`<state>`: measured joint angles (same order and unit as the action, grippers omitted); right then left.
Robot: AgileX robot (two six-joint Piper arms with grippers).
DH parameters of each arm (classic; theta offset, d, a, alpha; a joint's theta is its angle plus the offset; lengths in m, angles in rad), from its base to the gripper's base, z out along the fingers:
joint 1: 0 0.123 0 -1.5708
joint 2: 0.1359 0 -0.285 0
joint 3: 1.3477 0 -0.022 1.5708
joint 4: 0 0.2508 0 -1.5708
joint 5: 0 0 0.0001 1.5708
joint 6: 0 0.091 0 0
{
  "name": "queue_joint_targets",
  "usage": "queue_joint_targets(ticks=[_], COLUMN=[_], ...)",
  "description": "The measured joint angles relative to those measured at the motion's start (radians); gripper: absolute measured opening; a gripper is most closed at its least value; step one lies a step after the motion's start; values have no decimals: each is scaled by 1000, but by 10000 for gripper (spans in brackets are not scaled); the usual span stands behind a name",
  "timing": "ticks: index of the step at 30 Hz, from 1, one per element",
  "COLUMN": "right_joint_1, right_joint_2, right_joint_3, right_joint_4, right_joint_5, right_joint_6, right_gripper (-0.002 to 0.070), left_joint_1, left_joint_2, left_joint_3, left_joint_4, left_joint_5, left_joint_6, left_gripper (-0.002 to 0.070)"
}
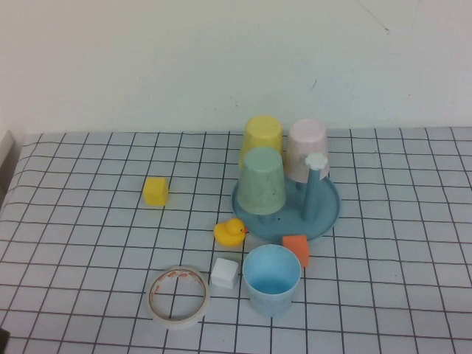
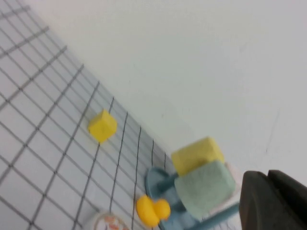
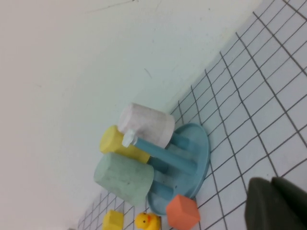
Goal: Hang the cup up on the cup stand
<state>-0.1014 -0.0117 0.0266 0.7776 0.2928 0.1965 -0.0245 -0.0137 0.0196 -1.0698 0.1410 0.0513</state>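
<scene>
Only a dark edge of the left gripper (image 2: 276,201) is seen in the left wrist view, and only a dark edge of the right gripper (image 3: 278,203) in the right wrist view — only a dark sliver of the left one appears in the high view, at the lower left corner, and both are held off the table, well apart from the objects.

The cup (image 1: 271,279) is found upright, mouth up, on the checked tablecloth (image 1: 74,243) near the front edge of the high view, at about six o'clock from the cup stand (image 1: 328,210) and just apart from its rim. It is touched by nothing that grips.

An orange block (image 1: 296,249) is set at roughly one o'clock from the cup, between it and the stand's base. A white cube (image 1: 224,273) lies at nine o'clock, just beside the cup, and a roll of tape (image 1: 178,296) lies flat farther out on the same side. A yellow rubber duck (image 1: 229,232) is placed at eleven o'clock, close to the stand's rim.

On the stand, three cups are hung upside down over pegs: a pale green cup (image 1: 261,181) nearest the front, a yellow cup (image 1: 262,136) behind it, and a pale pink cup (image 1: 307,150) toward two o'clock. One white-capped peg (image 1: 316,184) is left bare — at the stand's right front.

A yellow cube (image 1: 155,191) sits alone at nine o'clock from the stand, well apart.
</scene>
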Motion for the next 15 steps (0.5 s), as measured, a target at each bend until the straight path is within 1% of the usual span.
queue_joint_targets(ticks=[2, 4, 6, 9, 11, 15], right_joint_1=[0, 0, 0, 0, 0, 0], right_joint_2=[0, 0, 0, 0, 0, 0], right_joint_3=[0, 0, 0, 0, 0, 0], right_joint_4=[10, 12, 12, 12, 12, 12], right_joint_5=[0, 0, 0, 0, 6, 17], right_joint_6=[-9, -30, -88, -168, -186, -196], right_gripper=[-1, -1, -1, -1, -1, -1], left_joint_1=[0, 0, 0, 0, 0, 0], left_joint_2=[0, 0, 0, 21, 90, 306], left_joint_3=[0, 0, -9, -91, -177, -361], left_joint_4=[-7, -7, -3, 33, 102, 267], left_joint_5=[-39, -59, -47, 28, 94, 264], left_joint_6=[20, 72, 163, 353, 432, 477], left_gripper=[-1, -1, -1, -1, -1, -1])
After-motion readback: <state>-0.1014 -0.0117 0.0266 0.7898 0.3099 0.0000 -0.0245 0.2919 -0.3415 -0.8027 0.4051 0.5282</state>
